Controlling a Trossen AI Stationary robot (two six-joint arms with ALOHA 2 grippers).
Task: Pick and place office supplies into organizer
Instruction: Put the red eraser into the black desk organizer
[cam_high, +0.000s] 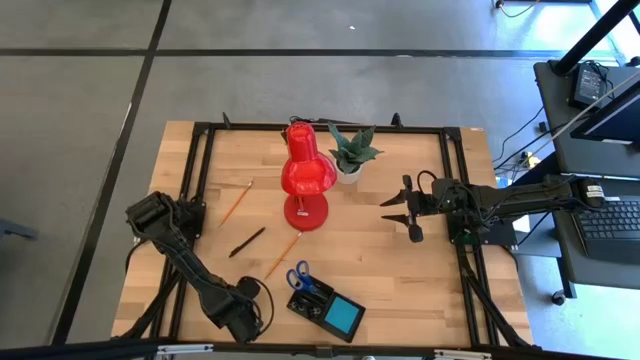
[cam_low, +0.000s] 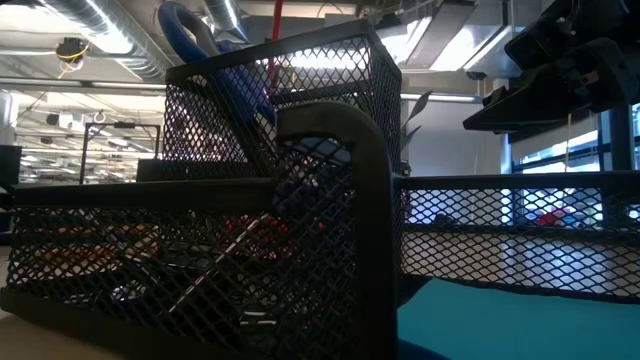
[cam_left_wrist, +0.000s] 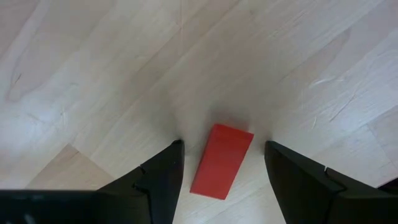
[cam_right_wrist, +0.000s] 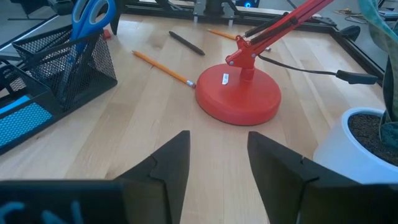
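The small red block lies flat on the wood near the table's near-left edge. My left gripper points down over it, open, one finger on each side of the block with a gap on both sides. The black mesh organizer sits at the near edge with blue-handled scissors standing in it and the blue note pad in its right end. Two orange pencils and a black pen lie loose on the table. My right gripper hangs open over the right-middle of the table.
The red desk lamp stands mid-table on its round base, with the potted plant just behind it to the right. A black frame runs around the tabletop. Bare wood lies between the lamp and my right gripper.
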